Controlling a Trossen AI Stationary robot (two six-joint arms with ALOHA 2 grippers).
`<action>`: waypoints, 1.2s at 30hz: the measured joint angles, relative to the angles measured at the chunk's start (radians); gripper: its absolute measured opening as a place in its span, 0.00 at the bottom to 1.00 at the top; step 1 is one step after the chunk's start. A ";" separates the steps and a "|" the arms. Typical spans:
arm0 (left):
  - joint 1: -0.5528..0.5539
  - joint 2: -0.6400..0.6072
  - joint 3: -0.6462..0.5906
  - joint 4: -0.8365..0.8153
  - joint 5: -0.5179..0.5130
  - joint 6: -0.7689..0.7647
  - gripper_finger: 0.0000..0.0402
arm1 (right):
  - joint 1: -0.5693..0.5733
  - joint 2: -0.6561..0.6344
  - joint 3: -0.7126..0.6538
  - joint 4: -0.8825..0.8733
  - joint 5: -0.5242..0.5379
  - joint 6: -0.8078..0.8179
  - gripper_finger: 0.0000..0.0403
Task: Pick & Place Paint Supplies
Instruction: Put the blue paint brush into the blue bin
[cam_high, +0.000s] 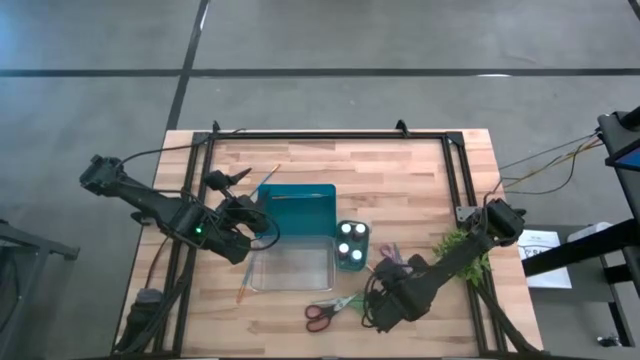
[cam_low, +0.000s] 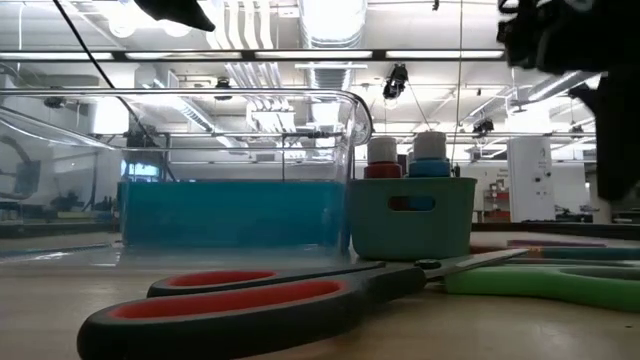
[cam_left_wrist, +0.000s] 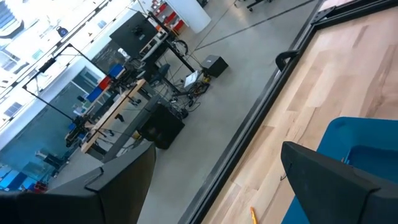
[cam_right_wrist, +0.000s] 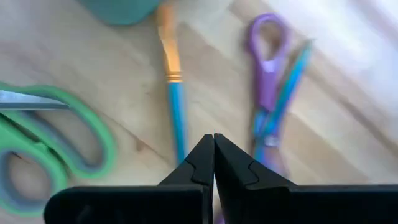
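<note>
The left gripper (cam_high: 262, 222) is hovering with its fingers spread wide over the left edge of the teal tray (cam_high: 300, 212), holding nothing. A brush (cam_high: 243, 287) is lying beside the clear container (cam_high: 290, 268). Four white-capped paint bottles (cam_high: 350, 243) are standing in the small teal cup (cam_low: 412, 216). The red-handled scissors (cam_high: 322, 315) are lying at the front. The right gripper (cam_right_wrist: 213, 155) is hanging with fingertips pressed together, empty, above a blue brush (cam_right_wrist: 176, 112) and the purple scissors (cam_right_wrist: 266, 59).
</note>
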 joint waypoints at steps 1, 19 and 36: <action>0.000 0.000 0.000 0.000 0.000 0.000 0.88 | 0.003 0.000 0.017 -0.034 0.007 0.011 0.01; 0.000 0.000 0.000 -0.001 0.002 0.000 0.88 | 0.031 -0.040 0.124 -0.130 0.153 0.029 0.02; 0.000 0.000 0.000 -0.001 0.010 0.000 0.88 | -0.003 -0.046 -0.060 0.156 0.108 -0.020 0.36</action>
